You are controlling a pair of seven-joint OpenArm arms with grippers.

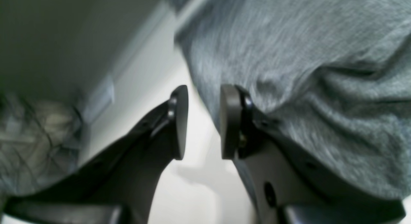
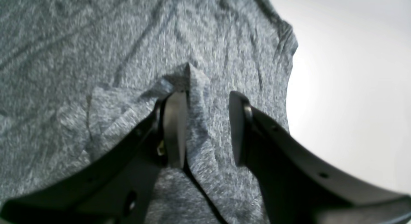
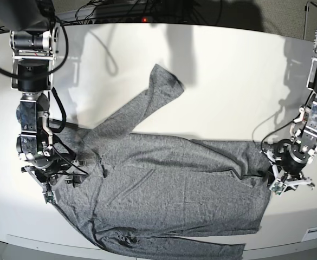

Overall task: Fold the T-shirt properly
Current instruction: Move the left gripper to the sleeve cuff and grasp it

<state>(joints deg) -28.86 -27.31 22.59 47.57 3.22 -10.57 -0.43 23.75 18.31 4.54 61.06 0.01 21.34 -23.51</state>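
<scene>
The T-shirt point(image 3: 185, 189) is laid on the bench point(image 3: 223, 81), its body spread between the two arms. One sleeve point(image 3: 120, 122) is extended diagonally toward the far side in the base view; a loose strip of cloth is left along the near edge. The left tool point(image 1: 204, 121) is parted moderately, with nothing gripped; it is positioned by the side edge, apparently so that the border can be taken without the middle being disturbed. The right tool point(image 2: 208, 130) is parted somewhat wider, also empty, and is set over creased cloth, where a raised fold is presented beneath it. That placement is probably intended for a pinch of the ridge. With opposite sides attended, even tension could be applied; the folds should be flattened first, or creases may be trapped.
</scene>
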